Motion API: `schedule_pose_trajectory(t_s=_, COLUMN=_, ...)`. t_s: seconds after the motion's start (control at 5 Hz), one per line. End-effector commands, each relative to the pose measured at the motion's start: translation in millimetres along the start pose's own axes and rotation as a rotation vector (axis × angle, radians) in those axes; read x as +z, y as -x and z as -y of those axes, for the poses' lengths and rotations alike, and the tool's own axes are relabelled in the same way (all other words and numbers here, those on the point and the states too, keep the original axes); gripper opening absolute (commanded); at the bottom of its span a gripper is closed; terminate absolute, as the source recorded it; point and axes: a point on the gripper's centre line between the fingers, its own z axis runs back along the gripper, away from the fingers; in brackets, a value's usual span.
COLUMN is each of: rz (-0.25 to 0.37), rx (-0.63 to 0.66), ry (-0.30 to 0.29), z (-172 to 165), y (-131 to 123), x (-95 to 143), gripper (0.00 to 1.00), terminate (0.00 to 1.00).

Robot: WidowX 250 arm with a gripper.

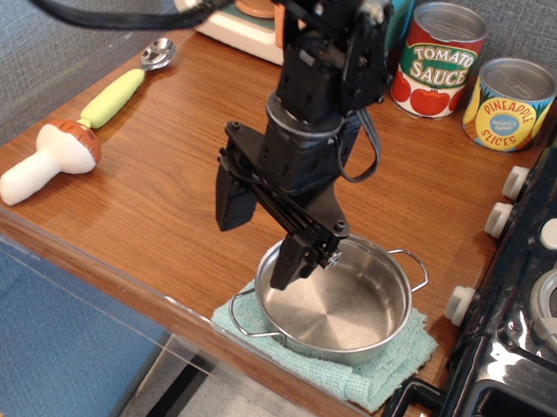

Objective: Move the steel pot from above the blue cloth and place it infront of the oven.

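Note:
The steel pot point(343, 306) sits on the blue cloth point(381, 371) at the front edge of the wooden counter point(160, 185), next to the stove. My gripper point(264, 232) hangs open over the pot's left rim: one finger point(231, 203) is outside the pot on the left, the other finger point(293, 260) is just above the rim. It holds nothing. The oven point(240, 13) stands at the back left and the arm hides most of it.
A tomato sauce can point(438, 61) and a pineapple slices can point(510, 104) stand at the back right. A black stove point(540, 299) with white knobs fills the right side. A toy mushroom point(51, 157) and a green-handled spoon point(126, 86) lie at the left.

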Motion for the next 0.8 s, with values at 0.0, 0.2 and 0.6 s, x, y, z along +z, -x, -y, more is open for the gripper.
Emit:
schedule_pose_trajectory(t_s=0.0, rz=-0.004, rx=0.012, ry=0.042, z=-4, y=-3, x=-7, gripper=1.00, terminate=0.00)
schedule_pose_trajectory(t_s=0.2, rz=-0.018, rx=0.034, ry=0.057, z=-7, y=1, x=-13, gripper=1.00, terminate=0.00)
schedule_pose_trajectory(t_s=0.6, rz=-0.032, rx=0.099, ry=0.075, z=-29, y=15, x=-31, gripper=1.00, terminate=0.00)
